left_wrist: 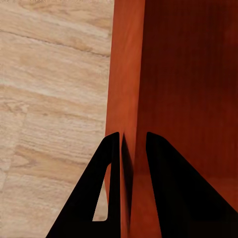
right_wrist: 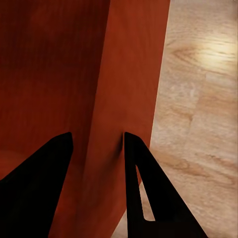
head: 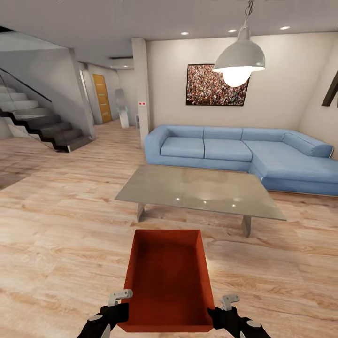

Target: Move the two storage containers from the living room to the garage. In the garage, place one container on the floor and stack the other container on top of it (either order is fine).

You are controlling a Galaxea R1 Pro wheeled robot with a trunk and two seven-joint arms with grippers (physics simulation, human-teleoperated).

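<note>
- The living room has light wood plank flooring (head: 56, 225) underfoot.
- Nearest, an orange-red storage container (head: 168, 279) is held above that flooring between both arms.
- The left gripper (left_wrist: 133, 148) has its jaws clamped over the container's left wall; the right gripper (right_wrist: 98, 144) likewise grips the right wall.
- Beyond stands a grey low table (head: 202, 190), then a blue corner sofa (head: 244, 152) below a white pendant lamp (head: 239, 58).

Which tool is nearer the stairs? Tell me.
Left. The left tool grips the bin's left wall, on the stairs' side; the right tool grips the right wall, farther away.
</note>
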